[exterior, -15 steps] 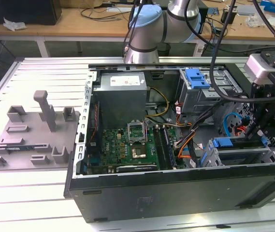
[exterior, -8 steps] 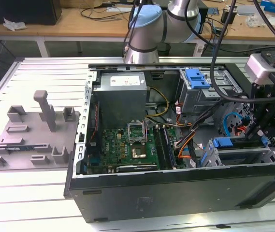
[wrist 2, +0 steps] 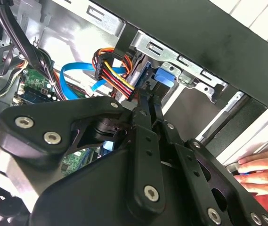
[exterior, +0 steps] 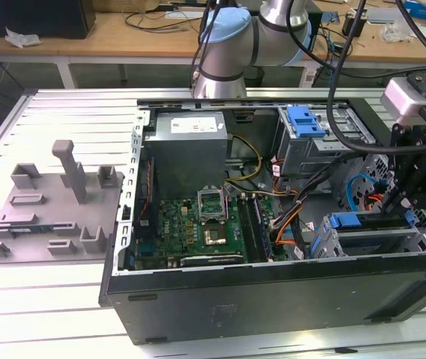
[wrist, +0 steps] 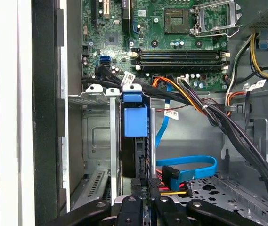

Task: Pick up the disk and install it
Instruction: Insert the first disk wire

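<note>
Your black linkage gripper (wrist: 145, 200) sits closed on the edge of the disk (wrist: 134, 141), the blue-carriered silver hard drive standing in the grey metal drive cage (wrist: 96, 141) at the exterior view's right. A slight tilt could jam it; nearby bundled cables (wrist: 218, 117) might snag.

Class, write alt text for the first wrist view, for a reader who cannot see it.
The tool hangs at the end of a blue-framed disk standing on edge in a grey metal drive cage inside an open computer case. Beyond lie a green motherboard, black cable bundles and a blue data cable.
</note>
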Available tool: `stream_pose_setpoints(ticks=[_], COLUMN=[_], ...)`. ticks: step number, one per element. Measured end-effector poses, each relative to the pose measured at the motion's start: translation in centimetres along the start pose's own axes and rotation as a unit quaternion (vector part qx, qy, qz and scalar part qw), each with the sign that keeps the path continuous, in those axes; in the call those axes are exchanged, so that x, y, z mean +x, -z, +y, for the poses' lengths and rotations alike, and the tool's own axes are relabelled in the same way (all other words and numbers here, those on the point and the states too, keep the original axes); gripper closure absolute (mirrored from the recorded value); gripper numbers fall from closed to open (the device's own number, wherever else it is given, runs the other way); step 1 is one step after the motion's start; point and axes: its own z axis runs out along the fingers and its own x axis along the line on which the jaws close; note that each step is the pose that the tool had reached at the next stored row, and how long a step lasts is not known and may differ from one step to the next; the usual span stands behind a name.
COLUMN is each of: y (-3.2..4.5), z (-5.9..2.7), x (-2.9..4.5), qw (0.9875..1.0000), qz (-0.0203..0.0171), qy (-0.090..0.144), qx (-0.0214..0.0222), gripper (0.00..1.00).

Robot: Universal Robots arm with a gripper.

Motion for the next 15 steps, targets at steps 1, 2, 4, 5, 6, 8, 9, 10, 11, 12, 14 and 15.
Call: stream_pose_setpoints(ticks=[1, 2, 4, 5, 6, 8, 9, 10, 11, 12, 14, 15], y=[0.0, 0.0, -0.01, -0.01, -0.01, -0.02, -0.02, -0.01, -0.01, -0.01, -0.01, -0.04], z=[0.0, 0.0, 0.0, 0.0, 0.0, -0.01, -0.02, -0.02, -0.02, -0.02, -0.02, -0.02], x=[0.0, -0.01, -0.05, -0.06, -0.08, -0.14, -0.14, -0.14, -0.14, -0.14, -0.14, -0.14], qw=[1.0, 1.0, 1.0, 1.0, 1.0, 1.0, 1.0, 1.0, 1.0, 1.0, 1.0, 1.0], qz=[0.0, 0.0, 0.0, 0.0, 0.0, 0.0, 0.0, 0.0, 0.0, 0.0, 0.0, 0.0], qy=[0.0, 0.0, 0.0, 0.0, 0.0, 0.0, 0.0, 0.0, 0.0, 0.0, 0.0, 0.0], qx=[0.0, 0.0, 0.0, 0.0, 0.0, 0.0, 0.0, 0.0, 0.0, 0.0, 0.0, 0.0], gripper=[0.84, 0.84, 0.84, 0.84, 0.84, 0.84, 0.84, 0.84, 0.84, 0.84, 0.84, 0.84])
